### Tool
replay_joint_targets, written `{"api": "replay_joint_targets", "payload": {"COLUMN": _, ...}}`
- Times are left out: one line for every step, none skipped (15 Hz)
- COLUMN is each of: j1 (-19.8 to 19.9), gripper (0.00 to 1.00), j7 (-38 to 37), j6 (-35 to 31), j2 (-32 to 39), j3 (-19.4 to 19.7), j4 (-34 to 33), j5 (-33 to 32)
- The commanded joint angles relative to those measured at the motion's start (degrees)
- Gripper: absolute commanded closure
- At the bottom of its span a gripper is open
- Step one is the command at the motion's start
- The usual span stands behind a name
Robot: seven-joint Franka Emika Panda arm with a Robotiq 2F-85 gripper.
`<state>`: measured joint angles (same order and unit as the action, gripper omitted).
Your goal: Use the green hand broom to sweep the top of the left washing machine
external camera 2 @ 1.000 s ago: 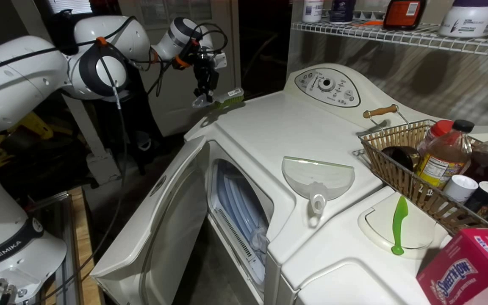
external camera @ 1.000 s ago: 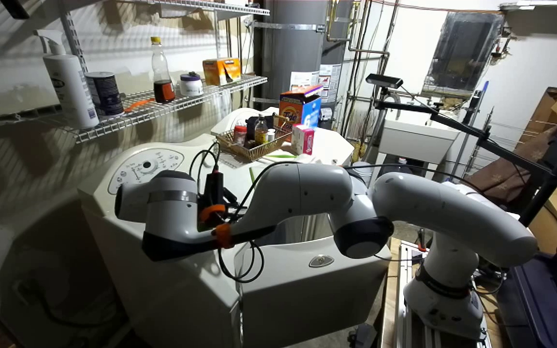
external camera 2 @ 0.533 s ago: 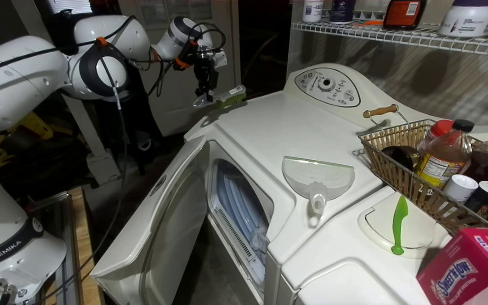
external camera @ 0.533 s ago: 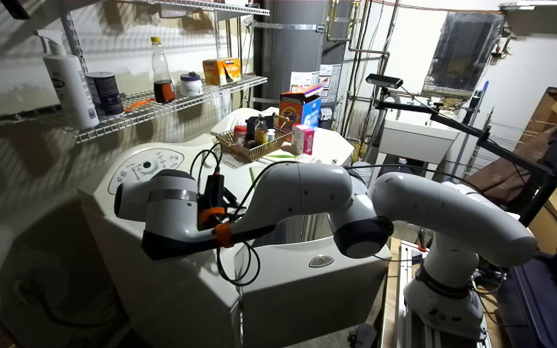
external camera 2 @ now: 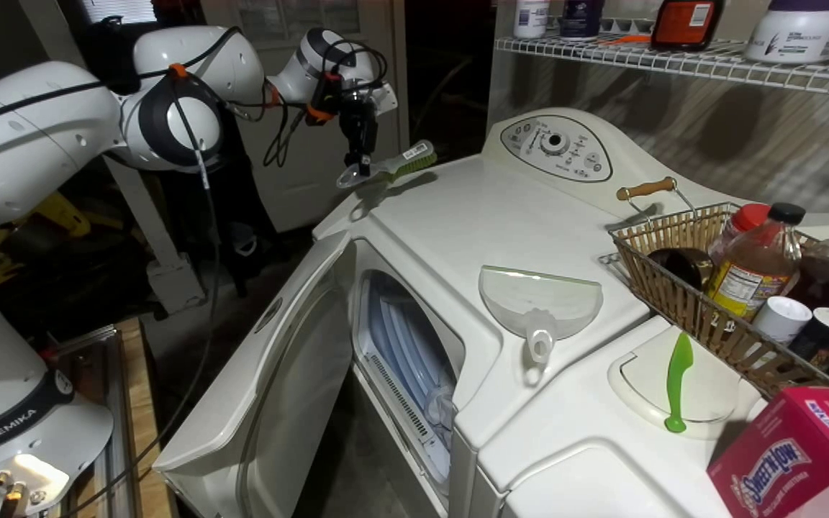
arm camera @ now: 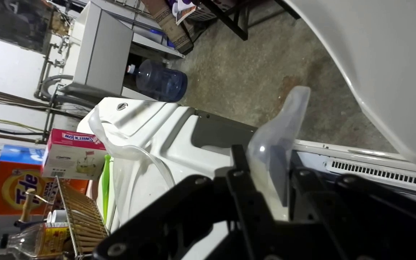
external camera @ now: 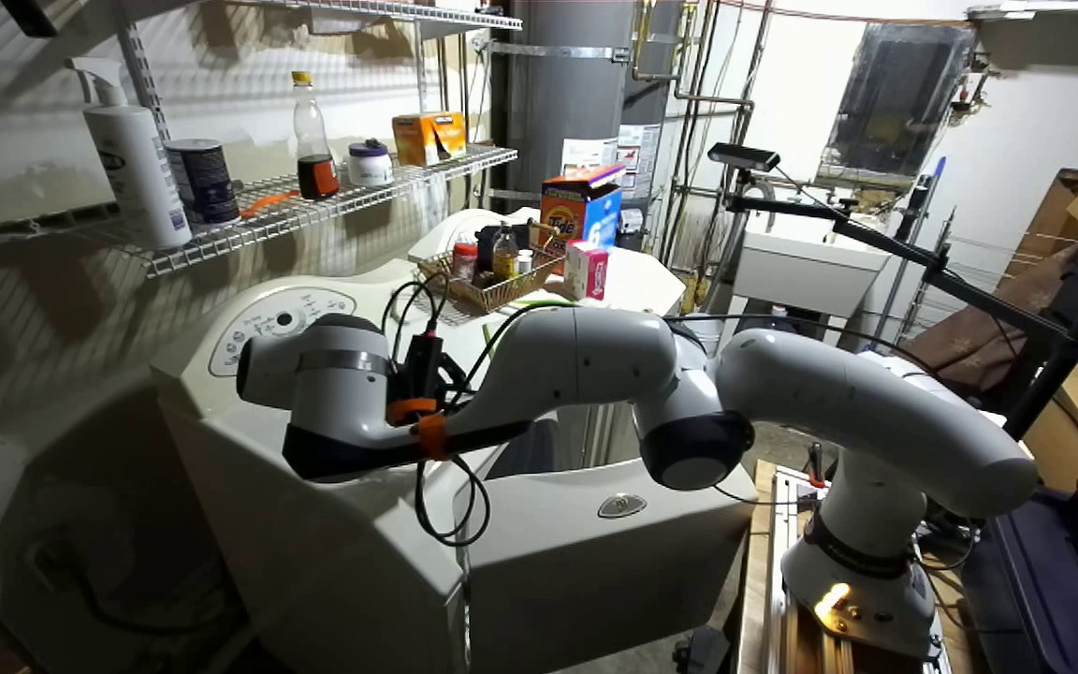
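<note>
The green hand broom (external camera 2: 413, 160) has a clear handle and lime-green bristles. My gripper (external camera 2: 365, 164) is shut on its handle. The broom is tilted, bristle end higher, just above the far edge of the left washing machine's top (external camera 2: 501, 208), with a shadow under it. In the wrist view the broom's clear handle (arm camera: 278, 126) lies between the fingers of the gripper (arm camera: 265, 162); the bristles are hidden there. The left washing machine (external camera: 296, 524) carries a control panel with a round dial. In this exterior view the arm hides the broom and fingers.
A clear dustpan (external camera 2: 540, 302) lies on the machine's top near the neighbouring machine. A wicker basket (external camera 2: 717, 309) with bottles, a green spoon-like tool (external camera 2: 678, 381) and a pink box (external camera 2: 796, 453) stand beyond it. The front door (external camera 2: 263, 403) hangs open. A wire shelf (external camera 2: 673, 61) runs above.
The gripper and broom have moved right in the exterior view with the dustpan, further over the machine's top. The bristle end has tilted slightly upward. The grip is unchanged.
</note>
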<state>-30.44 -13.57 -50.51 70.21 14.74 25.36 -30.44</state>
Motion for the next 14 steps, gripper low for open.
{"api": "replay_joint_targets", "payload": {"j1": -0.71, "gripper": 0.95, "j7": -0.21, "j6": -2.12, "j2": -0.27, "j3": 0.09, "j4": 0.00, "j5": -0.54}}
{"api": "replay_joint_targets", "payload": {"j1": -1.20, "gripper": 0.95, "j7": 0.68, "j6": -4.44, "j2": -0.10, "j3": 0.40, "j4": 0.00, "j5": -1.46}}
{"api": "replay_joint_targets", "payload": {"j1": -2.08, "gripper": 0.95, "j7": 1.70, "j6": -7.26, "j2": 0.40, "j3": 1.38, "j4": 0.00, "j5": -3.41}}
{"api": "replay_joint_targets", "payload": {"j1": -2.84, "gripper": 0.95, "j7": 1.74, "j6": -9.78, "j2": 0.74, "j3": 2.25, "j4": 0.00, "j5": -5.07}}
{"api": "replay_joint_targets", "payload": {"j1": -3.53, "gripper": 0.95, "j7": 1.72, "j6": -11.88, "j2": 1.10, "j3": 3.01, "j4": 0.01, "j5": -6.86}}
{"api": "replay_joint_targets", "payload": {"j1": -4.02, "gripper": 0.95, "j7": 1.72, "j6": -14.38, "j2": 1.31, "j3": 3.44, "j4": 0.01, "j5": -8.42}}
{"api": "replay_joint_targets", "payload": {"j1": -4.47, "gripper": 0.95, "j7": 1.97, "j6": -17.10, "j2": 1.52, "j3": 3.77, "j4": 0.02, "j5": -9.99}}
{"api": "replay_joint_targets", "payload": {"j1": -4.76, "gripper": 0.95, "j7": 2.33, "j6": -20.19, "j2": 1.71, "j3": 3.94, "j4": 0.02, "j5": -11.38}}
{"api": "replay_joint_targets", "payload": {"j1": -4.93, "gripper": 0.95, "j7": 2.78, "j6": -23.02, "j2": 1.88, "j3": 4.10, "j4": 0.02, "j5": -12.60}}
{"api": "replay_joint_targets", "payload": {"j1": -4.92, "gripper": 0.95, "j7": 3.49, "j6": -24.48, "j2": 1.97, "j3": 4.03, "j4": 0.03, "j5": -13.34}}
{"api": "replay_joint_targets", "payload": {"j1": -5.11, "gripper": 0.95, "j7": 4.04, "j6": -25.89, "j2": 2.14, "j3": 4.35, "j4": 0.03, "j5": -14.44}}
{"api": "replay_joint_targets", "payload": {"j1": -5.21, "gripper": 0.95, "j7": 4.26, "j6": -27.83, "j2": 1.97, "j3": 4.30, "j4": 0.03, "j5": -15.15}}
{"api": "replay_joint_targets", "payload": {"j1": -5.25, "gripper": 0.95, "j7": 4.38, "j6": -29.94, "j2": 1.84, "j3": 4.38, "j4": 0.03, "j5": -15.96}}
{"api": "replay_joint_targets", "payload": {"j1": -5.21, "gripper": 0.95, "j7": 4.67, "j6": -32.06, "j2": 1.68, "j3": 4.29, "j4": 0.03, "j5": -16.65}}
